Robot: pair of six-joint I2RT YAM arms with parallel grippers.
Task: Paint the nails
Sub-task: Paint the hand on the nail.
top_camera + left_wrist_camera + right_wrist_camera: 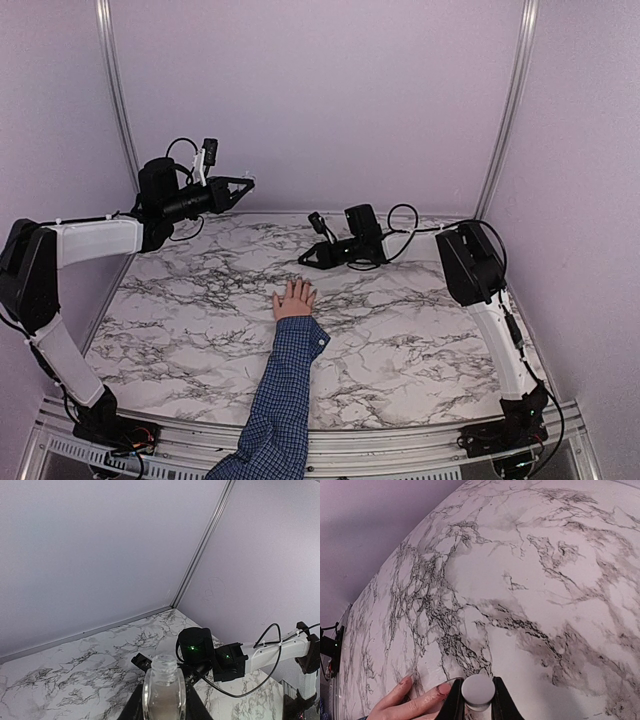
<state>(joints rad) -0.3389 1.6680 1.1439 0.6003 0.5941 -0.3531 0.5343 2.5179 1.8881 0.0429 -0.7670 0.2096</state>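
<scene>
A small light-skinned hand (293, 299) lies palm down mid-table, its blue checked sleeve (285, 385) reaching in from the near edge. In the right wrist view two of its fingers (410, 702) show at the lower left, with pinkish nails (444, 688). My right gripper (478, 694) is shut on a round white cap (478, 689), low over the table just beside the fingertips (303, 261). My left gripper (164, 702) is raised at the back left (248, 183), shut on a clear glass bottle (164, 690) with an open neck. Any brush under the cap is hidden.
The marble tabletop (400, 340) is bounded by lilac walls at the back and both sides. The right arm's black wrist and cables (205, 650) show to the right of the bottle in the left wrist view. A metal rail runs along the near edge (400, 440).
</scene>
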